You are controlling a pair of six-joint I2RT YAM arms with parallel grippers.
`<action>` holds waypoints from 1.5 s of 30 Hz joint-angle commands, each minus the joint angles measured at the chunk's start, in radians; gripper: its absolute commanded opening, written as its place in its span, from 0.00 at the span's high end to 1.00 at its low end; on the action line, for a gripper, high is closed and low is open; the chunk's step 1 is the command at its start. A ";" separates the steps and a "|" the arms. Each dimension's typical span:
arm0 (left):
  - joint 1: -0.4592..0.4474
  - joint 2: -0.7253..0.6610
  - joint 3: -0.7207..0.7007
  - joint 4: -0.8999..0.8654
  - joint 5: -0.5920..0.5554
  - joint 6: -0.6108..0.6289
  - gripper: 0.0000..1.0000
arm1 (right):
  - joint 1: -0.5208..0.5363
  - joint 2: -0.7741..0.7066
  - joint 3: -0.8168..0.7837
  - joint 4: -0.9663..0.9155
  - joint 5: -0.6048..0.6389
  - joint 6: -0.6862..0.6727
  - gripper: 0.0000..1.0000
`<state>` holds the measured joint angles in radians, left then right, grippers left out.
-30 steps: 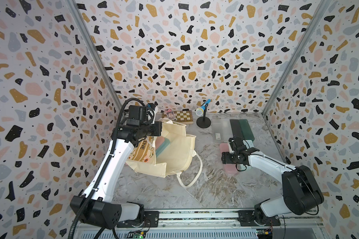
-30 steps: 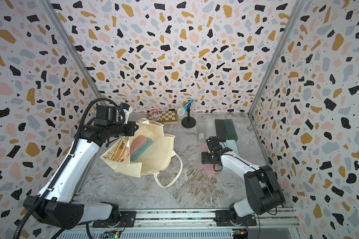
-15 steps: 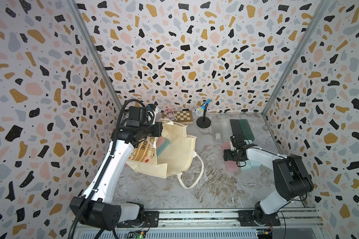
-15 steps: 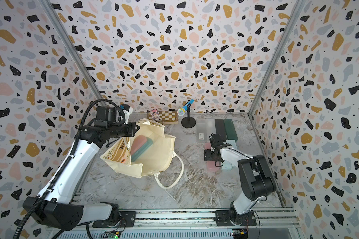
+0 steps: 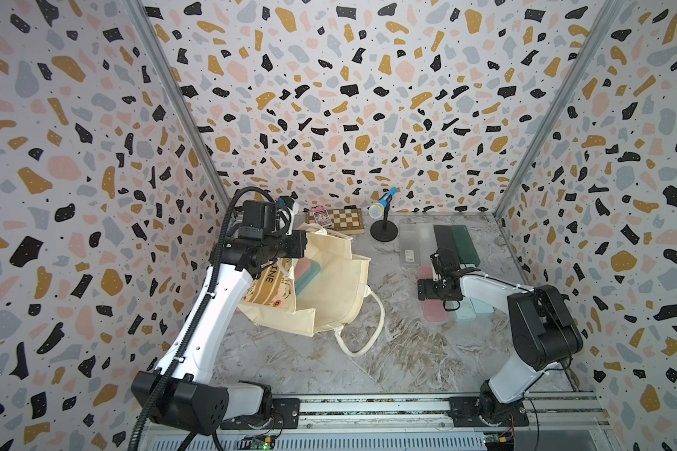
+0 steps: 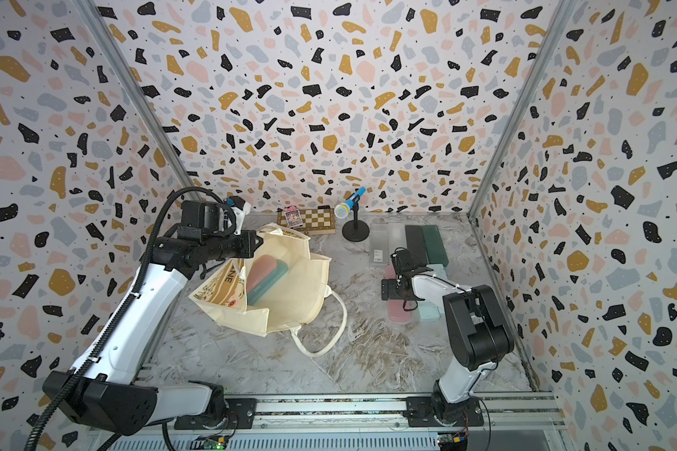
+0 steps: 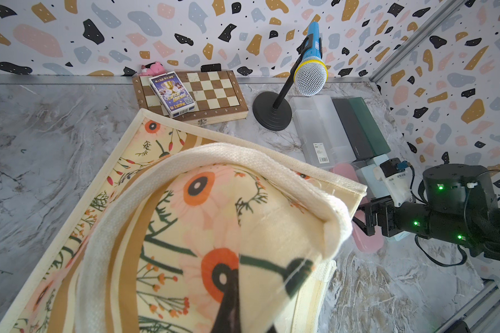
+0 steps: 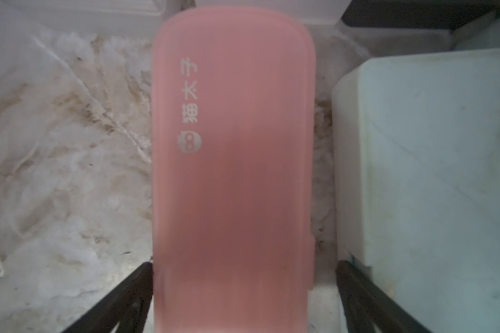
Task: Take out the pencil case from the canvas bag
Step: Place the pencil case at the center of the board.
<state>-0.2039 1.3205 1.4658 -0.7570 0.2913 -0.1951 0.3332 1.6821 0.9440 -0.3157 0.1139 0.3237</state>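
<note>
A robot lab test cell: terrazzo-print panels (image 5: 329,97) box in a marble-look tabletop (image 5: 407,351) with an aluminium mounting rail (image 5: 368,408).

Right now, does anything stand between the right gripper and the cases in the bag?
Only the bag's own cloth side and loose handle. The table between is bare, and the left gripper holds the mouth open over the pink case and teal case.

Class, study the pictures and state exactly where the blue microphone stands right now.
In both top views the microphone stands far back in the middle, between the chessboard and the clear box.
</note>
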 commanded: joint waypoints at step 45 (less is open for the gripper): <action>0.000 -0.007 0.002 0.065 0.048 -0.003 1.00 | 0.079 -0.021 0.057 -0.049 0.159 0.019 0.29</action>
<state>-0.2039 1.3205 1.4658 -0.7570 0.3000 -0.1951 0.4065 1.6562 0.9825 -0.3298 0.2382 0.3462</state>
